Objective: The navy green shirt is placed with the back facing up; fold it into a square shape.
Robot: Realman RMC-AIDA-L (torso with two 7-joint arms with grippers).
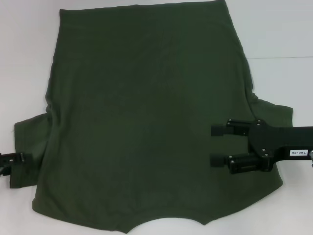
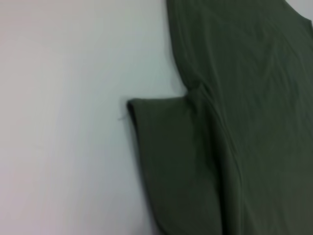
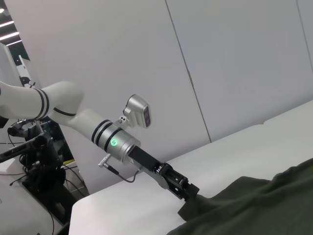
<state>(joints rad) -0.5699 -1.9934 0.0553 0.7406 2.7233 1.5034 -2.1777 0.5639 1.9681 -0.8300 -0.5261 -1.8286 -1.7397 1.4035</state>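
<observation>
Shirt: I see the navy green shirt [image 1: 146, 117] lying flat on the white table [image 1: 279, 39], plain side up, hem on the far side, both sleeves spread out to the sides

Right gripper: my right gripper [image 1: 212, 145] is over the shirt, just inside its right sleeve [image 1: 274, 115]; the two fingers [image 1: 225, 130] are set wide apart and point toward the middle of the cloth, nothing between them; if they touch the cloth I cannot tell

Left gripper: my left gripper [image 1: 24, 164] is at the outer edge of the left sleeve [image 1: 32, 142]; in the right wrist view its tips [image 3: 188, 192] meet the sleeve edge, but I cannot tell if the fingers are wide, narrow or holding the cloth

Left sleeve, close: in the left wrist view it lies flat on the table, its corner slightly curled
</observation>
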